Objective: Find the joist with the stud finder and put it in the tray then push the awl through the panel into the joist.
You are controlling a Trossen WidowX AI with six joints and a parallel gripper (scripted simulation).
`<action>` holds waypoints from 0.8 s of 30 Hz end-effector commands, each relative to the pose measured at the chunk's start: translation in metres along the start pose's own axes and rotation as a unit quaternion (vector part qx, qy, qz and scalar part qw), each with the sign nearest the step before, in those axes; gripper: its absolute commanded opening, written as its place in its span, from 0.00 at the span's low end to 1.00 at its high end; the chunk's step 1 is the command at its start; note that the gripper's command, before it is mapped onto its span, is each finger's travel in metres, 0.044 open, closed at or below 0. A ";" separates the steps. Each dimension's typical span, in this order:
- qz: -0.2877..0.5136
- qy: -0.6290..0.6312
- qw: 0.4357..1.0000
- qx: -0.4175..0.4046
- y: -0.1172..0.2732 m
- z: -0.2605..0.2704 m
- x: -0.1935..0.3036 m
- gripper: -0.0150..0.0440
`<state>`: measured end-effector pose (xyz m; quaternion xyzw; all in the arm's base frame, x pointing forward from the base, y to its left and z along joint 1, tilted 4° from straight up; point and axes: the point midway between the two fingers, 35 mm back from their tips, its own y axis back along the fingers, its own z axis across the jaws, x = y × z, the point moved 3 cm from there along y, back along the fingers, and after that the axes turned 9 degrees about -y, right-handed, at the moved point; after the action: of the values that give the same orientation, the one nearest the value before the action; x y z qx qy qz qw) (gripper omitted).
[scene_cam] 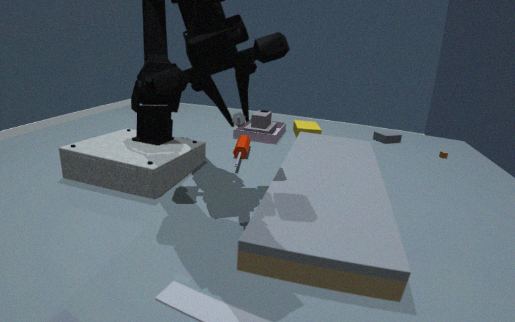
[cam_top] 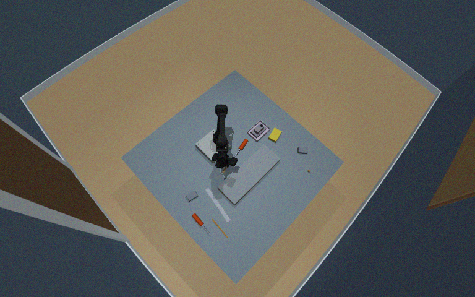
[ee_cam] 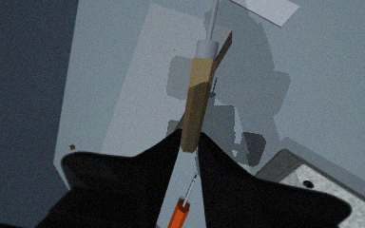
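Note:
My gripper is shut on the awl near the end of its wooden handle. The grey collar and thin metal shank point away from the fingers in the wrist view. The awl is held in the air, between the arm's base and the near-left part of the floor panel. The floor panel is a long grey slab with a wood-coloured side. I can make out no hole in it. The stud finder sits in the pink tray.
An orange-handled screwdriver lies between base and panel; another lies near the pencil. A yellow block is beside the tray. A white strip and two grey blocks lie around.

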<state>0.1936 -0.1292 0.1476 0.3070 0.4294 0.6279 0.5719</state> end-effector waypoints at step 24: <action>0.022 -0.401 0.893 -0.204 0.014 0.034 -0.018 0.25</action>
<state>0.2178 -0.1392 0.1710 0.4091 0.0720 0.5464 0.7273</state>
